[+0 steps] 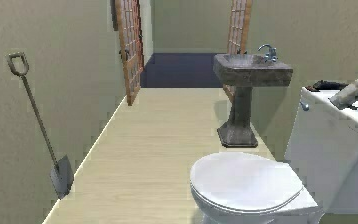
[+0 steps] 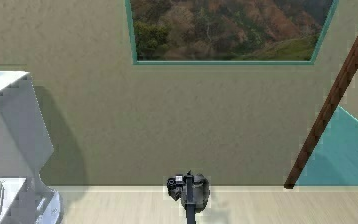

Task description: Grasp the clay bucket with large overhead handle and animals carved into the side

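Observation:
My gripper (image 2: pixel 175 188) is a dark body low in the arm side view, at the end of the arm bar (image 2: pixel 193 205) that rises from the bottom edge. Behind its far end there is only bare beige wall and pale floor, so it holds nothing. It sits close to the foot of the wall, to the right of the white toilet (image 2: pixel 12 150).
In the forward view a shovel (image 1: pixel 39 120) leans on the left wall. The toilet (image 1: pixel 252 185) stands at bottom right and a pedestal sink (image 1: pixel 249 80) beyond it. An open door (image 1: pixel 132 50) leads to a dark blue floor. A landscape picture (image 2: pixel 227 30) hangs above the gripper, with a brown door frame (image 2: pixel 332 110) at right.

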### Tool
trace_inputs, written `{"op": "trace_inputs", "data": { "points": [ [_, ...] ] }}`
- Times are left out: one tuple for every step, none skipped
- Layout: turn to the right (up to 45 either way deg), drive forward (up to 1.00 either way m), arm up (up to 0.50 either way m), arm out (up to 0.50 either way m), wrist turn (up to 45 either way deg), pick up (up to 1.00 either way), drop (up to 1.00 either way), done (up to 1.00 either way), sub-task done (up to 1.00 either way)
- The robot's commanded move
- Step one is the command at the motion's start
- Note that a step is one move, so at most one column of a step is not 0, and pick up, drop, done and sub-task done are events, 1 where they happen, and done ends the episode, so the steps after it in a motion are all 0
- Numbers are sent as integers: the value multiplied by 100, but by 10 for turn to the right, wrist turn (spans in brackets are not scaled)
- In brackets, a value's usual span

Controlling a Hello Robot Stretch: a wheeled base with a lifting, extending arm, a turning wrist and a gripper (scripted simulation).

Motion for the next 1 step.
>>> {"op": "trace_inputs", "data": {
  "points": [
    [0,0,-30,0,0,0,0,0,0]
  ]
}}
